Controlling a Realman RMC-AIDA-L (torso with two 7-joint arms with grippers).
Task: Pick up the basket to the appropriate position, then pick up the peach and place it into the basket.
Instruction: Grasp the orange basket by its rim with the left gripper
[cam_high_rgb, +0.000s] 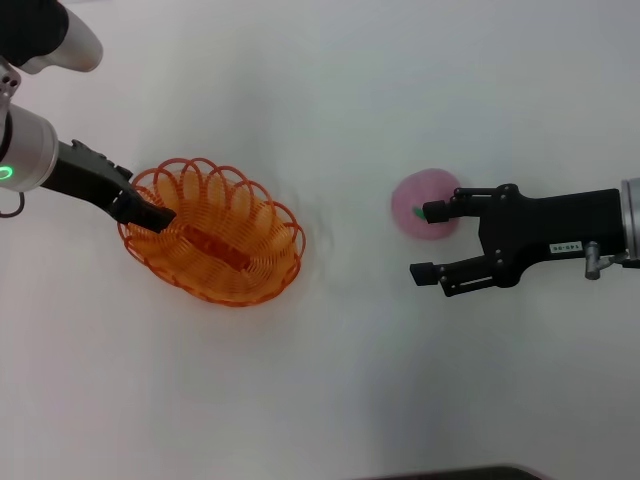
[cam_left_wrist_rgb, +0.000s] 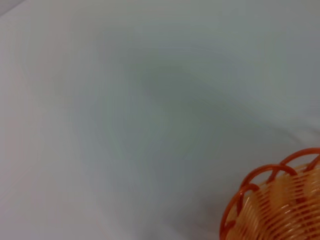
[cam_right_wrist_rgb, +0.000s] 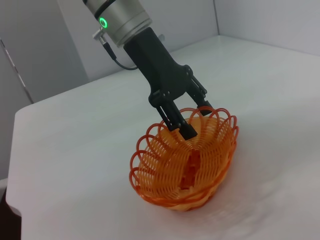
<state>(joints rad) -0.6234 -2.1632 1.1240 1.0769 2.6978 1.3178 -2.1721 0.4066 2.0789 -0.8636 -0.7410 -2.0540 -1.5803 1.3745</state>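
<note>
Peach (cam_high_rgb: 425, 205) beside open right pincer (cam_high_rgb: 428, 241)

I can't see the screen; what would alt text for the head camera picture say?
An orange woven basket sits on a white table, with the left gripper open at its near-left rim. To the right, the open right gripper reaches toward a pink peach, its upper finger overlapping the fruit.

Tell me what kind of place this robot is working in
Probably a lab or test bench, not a home. A bare white table stands against plain grey walls, holding only an orange basket and a peach. The left hand is at the basket's rim; the right hand is open beside the peach.
</note>
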